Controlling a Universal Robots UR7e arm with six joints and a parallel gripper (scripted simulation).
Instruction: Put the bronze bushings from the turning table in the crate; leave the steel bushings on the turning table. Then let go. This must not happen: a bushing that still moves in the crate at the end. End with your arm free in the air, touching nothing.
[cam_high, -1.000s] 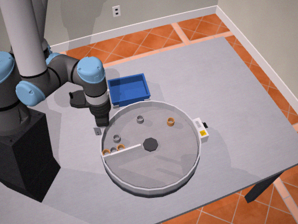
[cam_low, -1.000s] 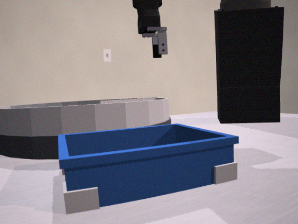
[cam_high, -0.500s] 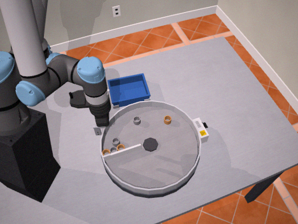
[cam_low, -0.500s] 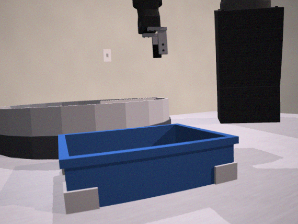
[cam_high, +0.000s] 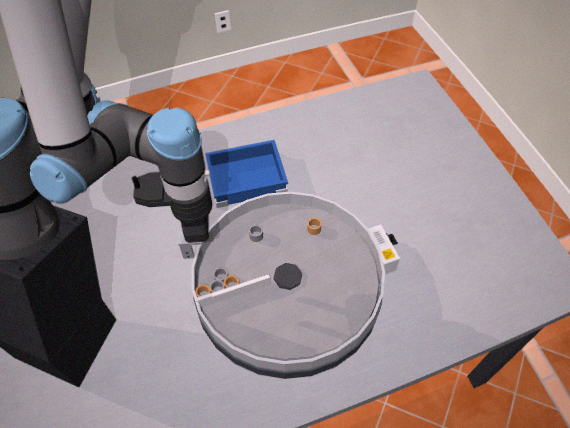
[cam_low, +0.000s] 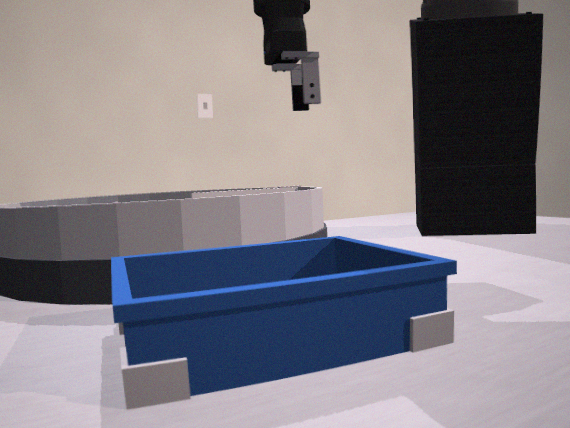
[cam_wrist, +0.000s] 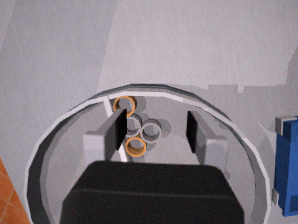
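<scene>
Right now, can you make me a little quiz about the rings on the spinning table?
1. How many bronze bushings are on the turning table?
2. True or false: the crate already has a bushing in it.
3. The gripper is: A) open, B) shut on a bushing.

Key:
1. Three: two by the white bar, one apart.
2. False.
3. A.
</scene>
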